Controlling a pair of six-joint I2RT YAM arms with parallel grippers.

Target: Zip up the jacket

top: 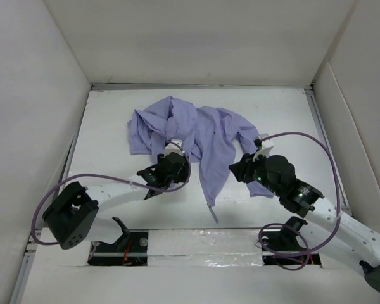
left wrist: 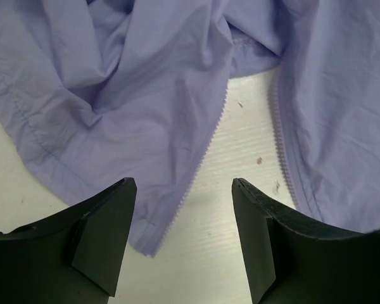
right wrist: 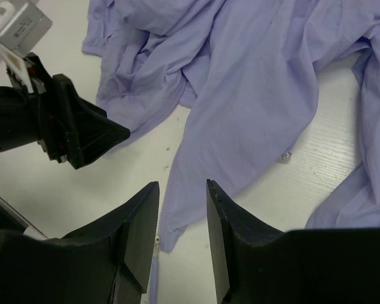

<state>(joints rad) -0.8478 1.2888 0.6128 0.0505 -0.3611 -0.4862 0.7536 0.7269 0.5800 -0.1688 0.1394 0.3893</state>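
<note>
The lavender jacket (top: 206,136) lies crumpled and unzipped in the middle of the white table, one front panel trailing toward me to a narrow tip (top: 212,214). My left gripper (top: 176,159) is open and empty, low over the left panel's bottom corner (left wrist: 145,244). Its zipper teeth (left wrist: 206,149) run up between my fingers, and the other zipper edge (left wrist: 282,149) lies to the right. My right gripper (top: 240,168) is open and empty above the right panel's lower end (right wrist: 196,190). A small metal zipper piece (right wrist: 156,239) shows beside its left finger.
White walls (top: 31,95) enclose the table on three sides. Purple cables (top: 304,136) loop from both arms. Two dark slots (top: 117,248) hold the arm bases at the near edge. The left gripper (right wrist: 82,133) shows close by in the right wrist view.
</note>
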